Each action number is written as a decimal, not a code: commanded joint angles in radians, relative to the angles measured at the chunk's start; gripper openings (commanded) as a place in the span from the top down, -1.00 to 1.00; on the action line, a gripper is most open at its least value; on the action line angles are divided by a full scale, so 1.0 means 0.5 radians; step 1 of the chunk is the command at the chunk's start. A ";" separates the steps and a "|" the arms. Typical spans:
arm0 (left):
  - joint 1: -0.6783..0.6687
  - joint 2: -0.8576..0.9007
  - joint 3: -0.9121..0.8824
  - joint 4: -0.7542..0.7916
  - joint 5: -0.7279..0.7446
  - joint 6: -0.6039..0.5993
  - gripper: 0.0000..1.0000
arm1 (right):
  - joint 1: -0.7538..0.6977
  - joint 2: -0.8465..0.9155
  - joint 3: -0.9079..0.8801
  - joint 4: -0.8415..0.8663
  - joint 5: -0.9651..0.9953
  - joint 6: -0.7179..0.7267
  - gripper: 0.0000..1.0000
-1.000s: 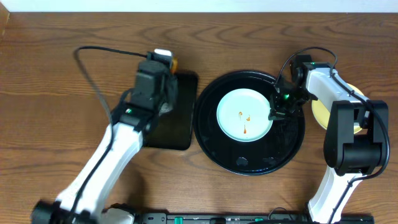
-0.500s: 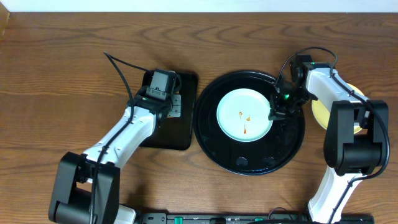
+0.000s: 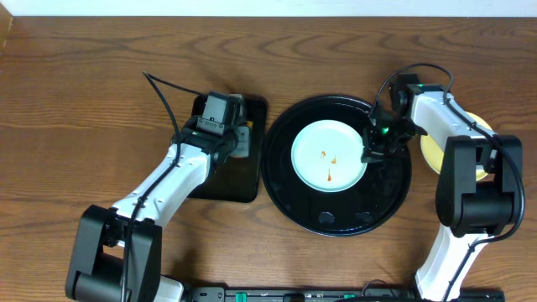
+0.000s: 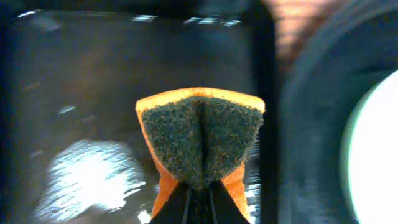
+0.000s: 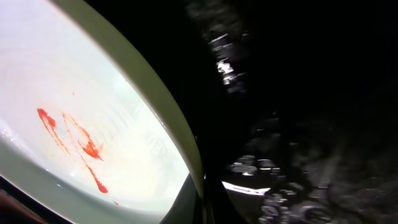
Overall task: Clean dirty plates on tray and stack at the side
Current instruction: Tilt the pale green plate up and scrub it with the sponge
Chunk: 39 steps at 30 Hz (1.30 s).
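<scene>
The plate (image 3: 329, 156), mint green and smeared with red sauce, sits in the middle of the round black tray (image 3: 336, 222). Your right hand (image 3: 372, 153) is closed at its right rim; whether it grips you cannot tell. Your left hand (image 4: 199, 208) clamps an orange sponge (image 4: 200, 140) over the rectangular tray (image 3: 243, 180).

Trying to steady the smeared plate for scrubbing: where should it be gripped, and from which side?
Pinch the plate by its raised rim at the right edge, coming from the right. It lies flat in the tray, so only the rim offers a hold, and the smears sit mid-plate. The right gripper is there.
</scene>
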 commanded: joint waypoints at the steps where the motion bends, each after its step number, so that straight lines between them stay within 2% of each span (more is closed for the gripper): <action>1: -0.039 -0.015 0.023 0.089 0.345 -0.156 0.85 | 0.115 -0.052 -0.021 -0.002 -0.038 0.006 0.97; 10: -0.407 0.034 0.023 0.234 0.366 -0.475 0.85 | 0.378 -0.051 -0.026 0.047 0.196 0.285 0.98; 19: -0.767 0.324 0.023 0.462 0.366 -0.803 0.85 | 0.412 -0.051 -0.026 0.042 0.194 0.314 0.98; 26: -0.871 0.484 0.023 0.452 0.291 -0.797 0.85 | 0.413 -0.051 -0.026 0.041 0.194 0.313 0.98; 30: -0.826 0.476 0.023 0.386 -0.172 -0.631 0.85 | 0.414 -0.051 -0.026 0.032 0.195 0.313 0.98; 33: -0.754 0.458 0.025 0.416 -0.476 -0.611 0.85 | 0.414 -0.051 -0.026 0.028 0.195 0.312 0.98; 36: -0.686 0.451 0.034 0.429 -0.454 -0.612 0.85 | 0.414 -0.051 -0.026 0.024 0.195 0.312 0.98; 39: -0.667 0.443 0.034 0.364 -0.153 -0.571 0.85 | 0.415 -0.051 -0.026 0.025 0.195 0.312 0.98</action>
